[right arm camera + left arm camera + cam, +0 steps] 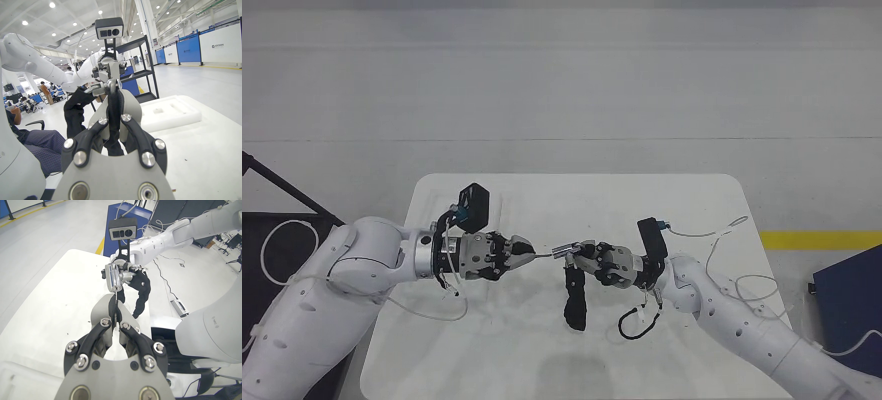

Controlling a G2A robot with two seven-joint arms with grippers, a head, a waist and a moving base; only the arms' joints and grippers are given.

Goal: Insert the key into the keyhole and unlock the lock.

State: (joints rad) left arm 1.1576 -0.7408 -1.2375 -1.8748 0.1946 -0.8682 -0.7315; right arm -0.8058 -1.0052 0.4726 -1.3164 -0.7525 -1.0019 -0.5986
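over the desk's middle: your left tool and right tool face each other tip to tip, both raised off the white desk.
left tool: closed narrow, with its pads pinching the key by its flat head.
key: it stands edge-on between those pads, and its thin blade points away from the tool, straight at the end face of the lock.
keyhole: the blade's tip meets the keyhole. you cannot tell how deep it sits, though in the top view much of the blade shows bare between tool and lock.
right tool: clamped on the lock, with black fabric squeezed between its fingers and chrome showing at their tips.
lock: a chrome body held in the air between your two tools, its keyhole end turned toward your left tool.
black sleeve: the black sleeve hangs in a loop from the lock, below your right tool and down toward the desk. you cannot tell whether it touches the top.
foam tray: a white foam tray with sunken pockets lies on the desk, off to one side of your right tool.
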